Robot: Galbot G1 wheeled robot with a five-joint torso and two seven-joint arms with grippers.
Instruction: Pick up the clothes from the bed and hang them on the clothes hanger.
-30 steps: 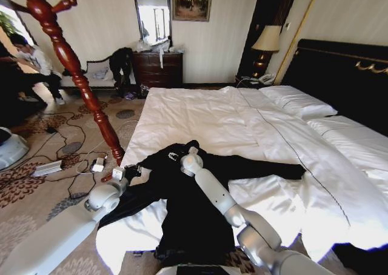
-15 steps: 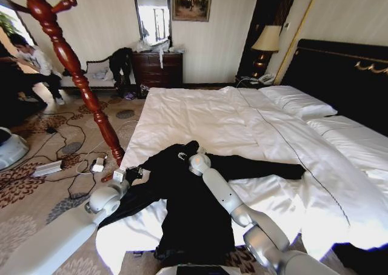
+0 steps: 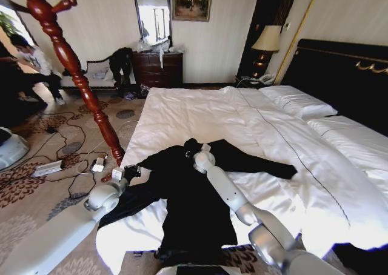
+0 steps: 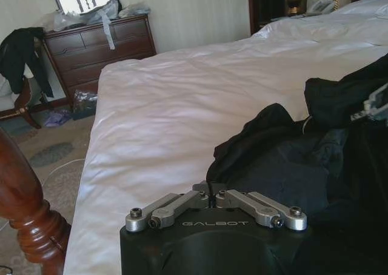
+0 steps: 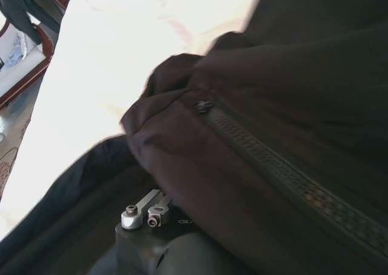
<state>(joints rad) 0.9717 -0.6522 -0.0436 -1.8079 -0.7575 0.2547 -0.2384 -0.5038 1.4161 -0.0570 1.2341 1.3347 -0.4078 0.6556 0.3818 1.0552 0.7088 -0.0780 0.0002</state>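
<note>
Right claw (image 3: pixel 197 151) clenched on soft black clothes (image 3: pixel 194 208), left claw (image 3: pixel 130 171) clenched at their edge, smooth white bed (image 3: pixel 200 114).

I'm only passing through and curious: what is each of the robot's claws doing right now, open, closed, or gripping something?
Left gripper: shut, holding the clothes by their edge, at the bed's near edge.
Right gripper: shut on the clothes near the collar.

The clothes (image 3: pixel 188 190) lie on the bed (image 3: pixel 200 114), between both grippers' fingers, with the clothes hanger (image 3: pixel 73 66) standing far left.
</note>
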